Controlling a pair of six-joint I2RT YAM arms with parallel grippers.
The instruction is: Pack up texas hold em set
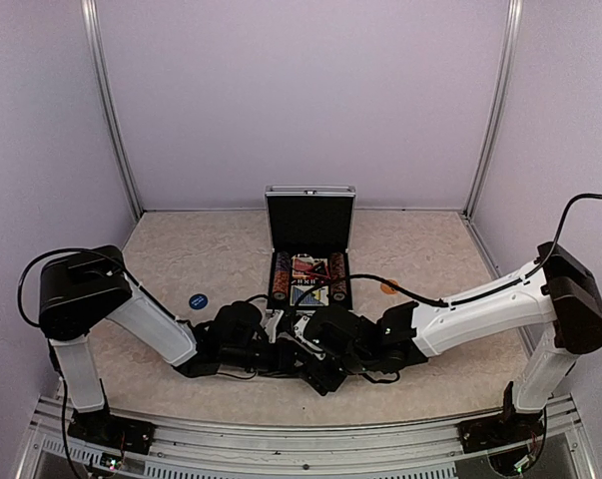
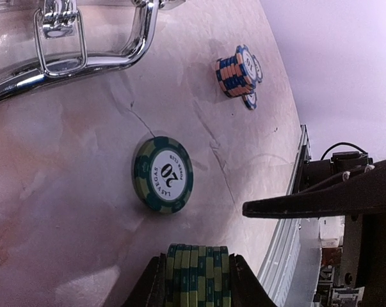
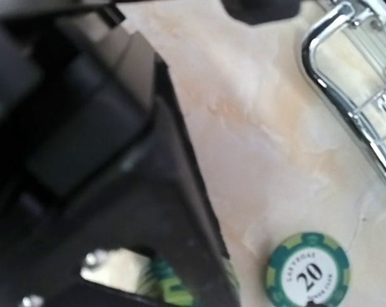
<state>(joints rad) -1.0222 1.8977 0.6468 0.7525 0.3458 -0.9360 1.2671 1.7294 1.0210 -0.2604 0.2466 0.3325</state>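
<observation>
left gripper (image 2: 196, 281) clamps a stack of green chips (image 2: 196, 265) edge-on; the open case (image 1: 310, 215) lies just ahead, past a flat loose 20 chip (image 2: 164, 174). right gripper (image 1: 318, 361): opening unclear.

You have one piece of print to go on. The green chip (image 2: 163, 174) lying flat on the tabletop (image 2: 64, 192) shows a large "20" in its white centre. "LAS VEGAS" curves along one side of the number, and smaller lettering that seems to say "POKER CLUB" curves along the other. From the right wrist you see the same "20". The faces of the blue-and-orange chips (image 2: 239, 69) are too small to read.
</observation>
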